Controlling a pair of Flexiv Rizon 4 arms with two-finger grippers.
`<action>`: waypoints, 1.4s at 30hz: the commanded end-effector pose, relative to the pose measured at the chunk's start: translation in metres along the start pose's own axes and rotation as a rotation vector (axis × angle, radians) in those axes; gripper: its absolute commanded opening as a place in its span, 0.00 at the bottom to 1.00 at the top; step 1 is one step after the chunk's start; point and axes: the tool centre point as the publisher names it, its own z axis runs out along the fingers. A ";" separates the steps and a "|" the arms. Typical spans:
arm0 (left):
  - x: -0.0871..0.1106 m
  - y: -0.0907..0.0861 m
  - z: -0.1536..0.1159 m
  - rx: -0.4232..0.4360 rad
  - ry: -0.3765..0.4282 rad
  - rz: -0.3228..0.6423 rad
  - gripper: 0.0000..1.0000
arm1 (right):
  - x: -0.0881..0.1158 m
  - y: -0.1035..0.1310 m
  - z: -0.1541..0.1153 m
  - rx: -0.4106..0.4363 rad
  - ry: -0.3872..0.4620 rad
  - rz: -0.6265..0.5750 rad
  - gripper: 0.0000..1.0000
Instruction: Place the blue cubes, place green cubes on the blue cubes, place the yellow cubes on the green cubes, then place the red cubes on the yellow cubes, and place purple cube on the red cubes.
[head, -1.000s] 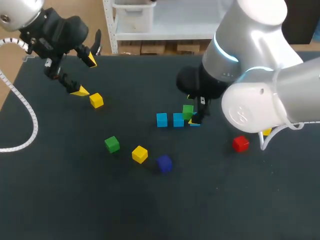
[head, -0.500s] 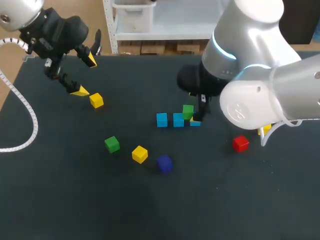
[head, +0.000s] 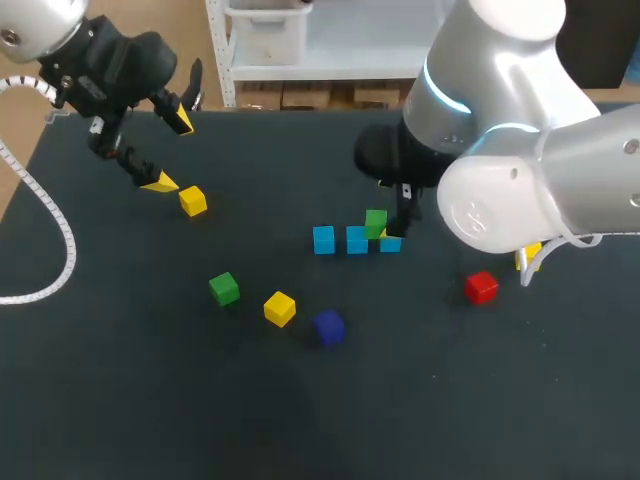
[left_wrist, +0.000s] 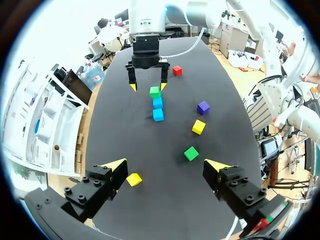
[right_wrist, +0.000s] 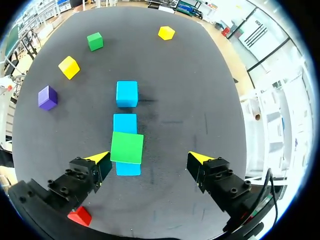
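Three blue cubes (head: 357, 240) lie in a row mid-table. A green cube (head: 376, 223) rests on top, straddling two of them (right_wrist: 125, 123). My right gripper (right_wrist: 148, 157) hangs open just above, the green cube (right_wrist: 127, 147) close to one fingertip and touching neither. Loose on the table are a second green cube (head: 224, 289), a yellow cube (head: 279, 308), a purple cube (head: 328, 326) and a red cube (head: 481, 288). My left gripper (head: 170, 152) is open at the far left, another yellow cube (head: 193, 201) on the table well below its fingertips.
The bulky right arm (head: 520, 150) covers the table's far right in the head view. A white cable (head: 60, 235) curves along the left edge. Dark open table lies in front of the loose cubes.
The right gripper has opened a little wider by the green cube, which stays on the blue cubes. The left arm has not moved.
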 end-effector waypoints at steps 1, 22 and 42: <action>0.001 0.001 0.000 0.001 0.000 0.002 1.00 | 0.000 -0.002 0.001 -0.005 -0.001 -0.001 1.00; 0.001 0.001 0.000 0.001 0.000 0.002 1.00 | -0.004 -0.006 0.000 -0.012 -0.009 -0.020 1.00; 0.001 0.001 0.000 0.001 0.000 0.002 1.00 | 0.044 0.030 -0.046 0.082 -0.246 -0.016 1.00</action>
